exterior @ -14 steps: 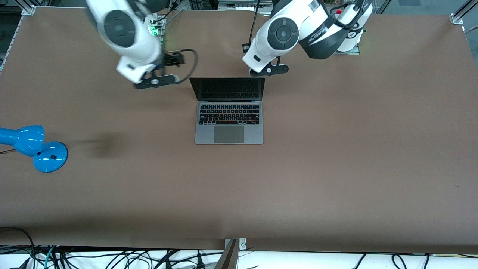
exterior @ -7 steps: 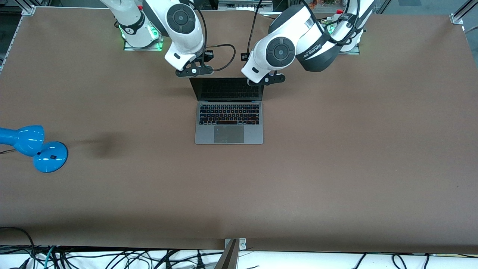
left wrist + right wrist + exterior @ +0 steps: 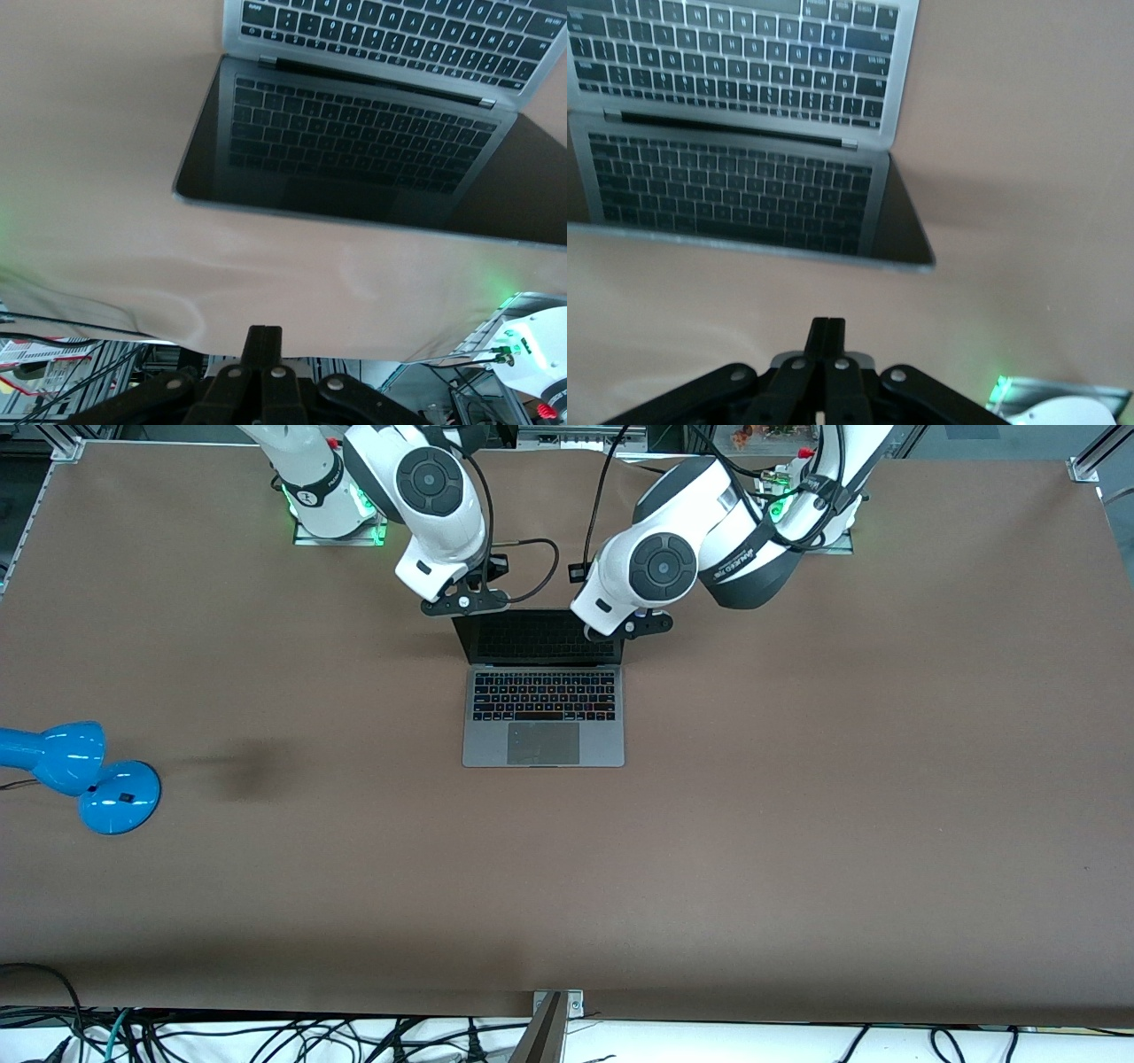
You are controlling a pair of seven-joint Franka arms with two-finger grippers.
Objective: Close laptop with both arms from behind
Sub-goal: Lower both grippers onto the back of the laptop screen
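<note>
Laptop (image 3: 542,691) lies open mid-table, its dark screen upright and mirroring the keys in both wrist views. Right gripper (image 3: 464,601) hangs over the lid's top corner toward the right arm's end of the table; left gripper (image 3: 629,627) sits at the lid's other top corner, overlapping the screen edge. Both grippers' fingers look pressed together, holding nothing.

White arms (image 3: 709,522), blk joint bands, blk cables.

Laptop (image 3: 542,691) lid top corners hidden under both grippers. Blue lamp (image 3: 75,775) cut off by picture edge, far from laptop.
</note>
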